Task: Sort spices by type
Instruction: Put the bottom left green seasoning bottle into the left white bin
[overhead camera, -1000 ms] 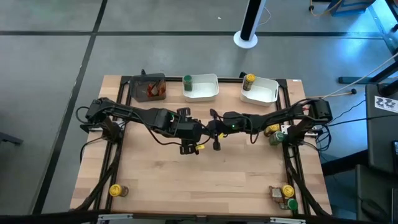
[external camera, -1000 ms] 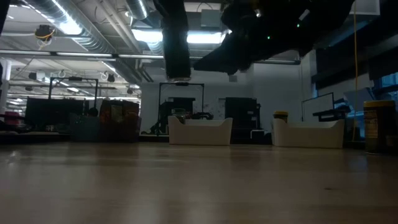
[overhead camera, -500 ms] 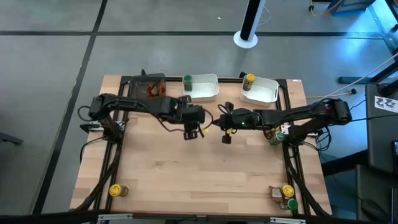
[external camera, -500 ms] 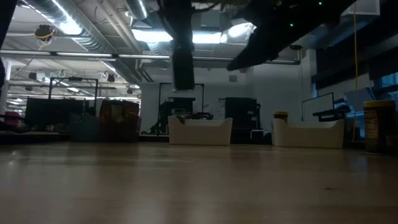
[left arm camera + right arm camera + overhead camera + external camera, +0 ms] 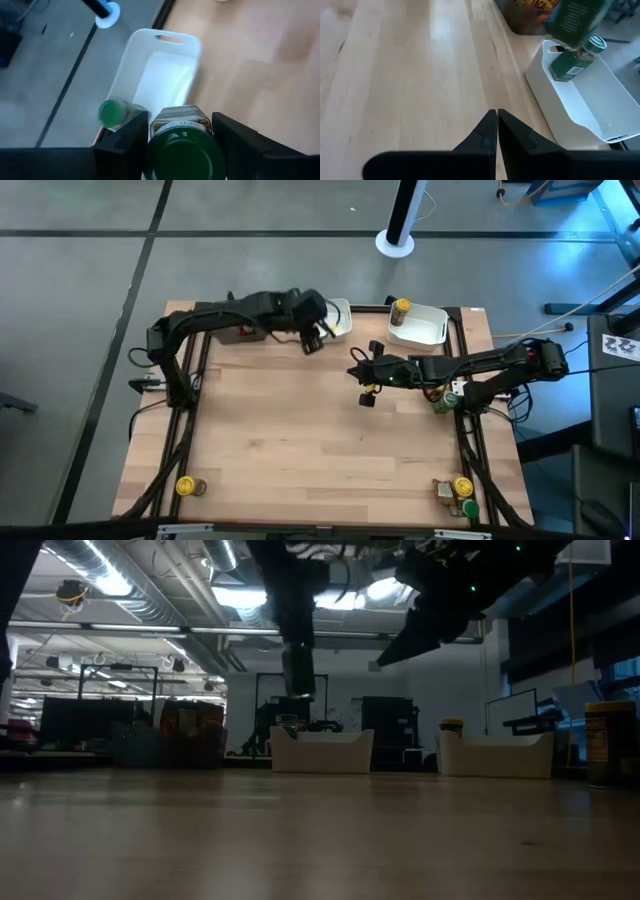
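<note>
Green-lidded jar (image 5: 184, 145): clamped between fingers of left gripper (image 5: 312, 335), held above the middle white tray (image 5: 165, 75), at 12 o'clock on the table (image 5: 330, 450). Second green-lidded jar (image 5: 114, 113) already upright inside that tray, directly beneath. Right gripper (image 5: 494, 131): fingers together, empty, mid-table toward 1 o'clock. Risk: released too high or off-centre, likely to strike the standing jar, topple both, or clip the tray rim and roll away.

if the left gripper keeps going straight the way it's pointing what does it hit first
Probably the white tray: the left gripper, shut on a green-lidded jar, points into it. Depth is unclear.
</note>
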